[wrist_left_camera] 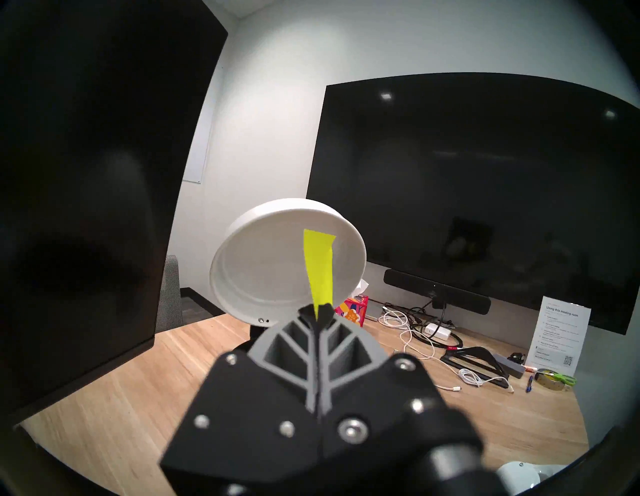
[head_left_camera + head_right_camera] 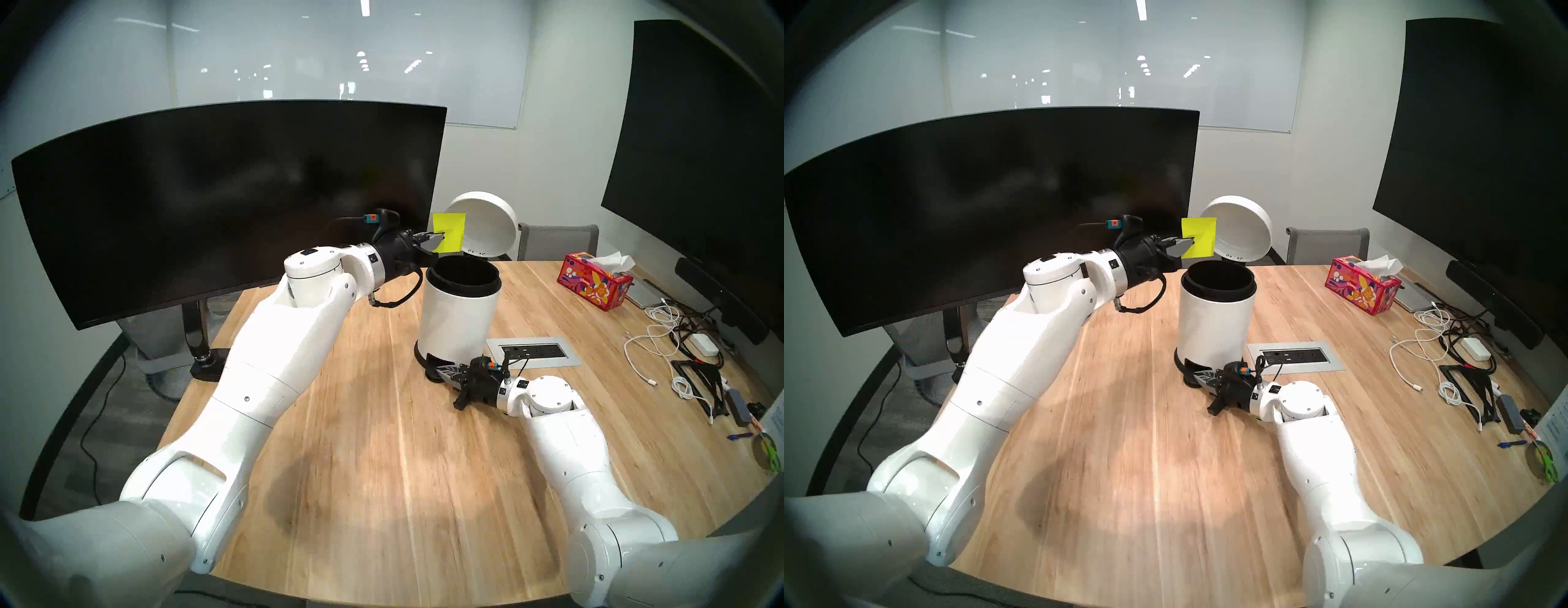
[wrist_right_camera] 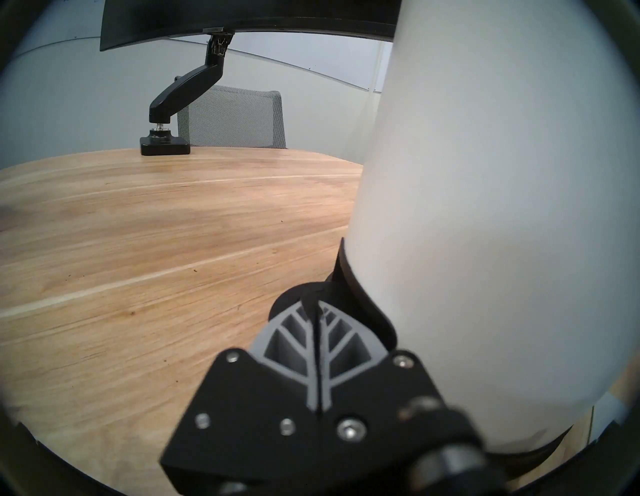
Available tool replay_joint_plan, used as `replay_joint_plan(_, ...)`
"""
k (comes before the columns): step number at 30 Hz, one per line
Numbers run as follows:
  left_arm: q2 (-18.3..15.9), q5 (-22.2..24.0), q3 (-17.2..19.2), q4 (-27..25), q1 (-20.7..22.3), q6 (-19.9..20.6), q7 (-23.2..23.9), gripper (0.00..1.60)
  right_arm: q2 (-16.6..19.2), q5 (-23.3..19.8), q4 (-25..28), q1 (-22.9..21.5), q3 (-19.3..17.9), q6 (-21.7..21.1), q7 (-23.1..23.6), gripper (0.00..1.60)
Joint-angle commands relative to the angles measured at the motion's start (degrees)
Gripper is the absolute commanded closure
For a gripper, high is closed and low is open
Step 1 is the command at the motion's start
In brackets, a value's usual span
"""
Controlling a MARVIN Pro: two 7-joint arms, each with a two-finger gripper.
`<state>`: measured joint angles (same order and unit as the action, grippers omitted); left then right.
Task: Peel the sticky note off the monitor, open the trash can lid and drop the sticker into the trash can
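Observation:
My left gripper [image 2: 437, 242] is shut on the yellow-green sticky note [image 2: 450, 231] and holds it upright in the air, just left of and above the open trash can [image 2: 460, 314]. In the left wrist view the sticky note [image 1: 319, 266] stands edge-on between the shut fingers, in front of the raised white lid [image 1: 263, 266]. The lid [image 2: 488, 229] stands tilted up behind the can's black inner bucket. My right gripper [image 2: 443, 370] is shut and presses down on the black foot pedal [image 3: 289, 301] at the can's base. The curved monitor [image 2: 212, 204] stands at the back left with a bare screen.
A red patterned tissue box [image 2: 596, 285] sits at the back right of the wooden table [image 2: 382, 446]. Cables [image 2: 662, 335] and adapters lie along the right edge, below a big flat screen [image 2: 704, 161] with a soundbar. A grey power outlet panel [image 2: 534, 351] is set in the table right of the can.

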<state>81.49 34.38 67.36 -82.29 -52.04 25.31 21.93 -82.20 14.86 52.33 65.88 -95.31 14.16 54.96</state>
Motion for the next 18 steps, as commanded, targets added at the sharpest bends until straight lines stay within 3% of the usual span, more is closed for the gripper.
replay_joint_plan(1,4.47,-1.06,-0.38,1.69,6.33,1.99,0.34,1.6,0.32,0.23,-0.07,0.06,0.04,-0.07,0.05,1.6)
replay_joint_plan(7,6.41,-2.54,-1.98,5.47,9.97,4.59,0.9,1.6,0.29,0.27,-0.07,0.06,-0.01,-0.07,0.08,1.6)
replay_joint_plan(8,7.41,-3.47,-1.0,4.55,8.5,4.84,0.57,1.6,0.29,0.28,-0.07,0.05,-0.02,-0.07,0.08,1.6)
replay_joint_plan(9,7.01,-3.12,-2.36,6.64,10.78,5.41,1.04,1.6,0.29,0.29,-0.07,0.05,-0.03,-0.07,0.08,1.6)
replay_joint_plan(10,7.74,-4.23,-1.75,5.94,9.67,5.57,0.78,1.6,0.29,0.3,-0.07,0.05,-0.03,-0.07,0.09,1.6)
replay_joint_plan(18,8.78,-6.74,-4.37,13.33,14.17,7.63,2.95,1.6,0.27,0.38,-0.07,0.04,-0.07,-0.09,0.12,1.6)
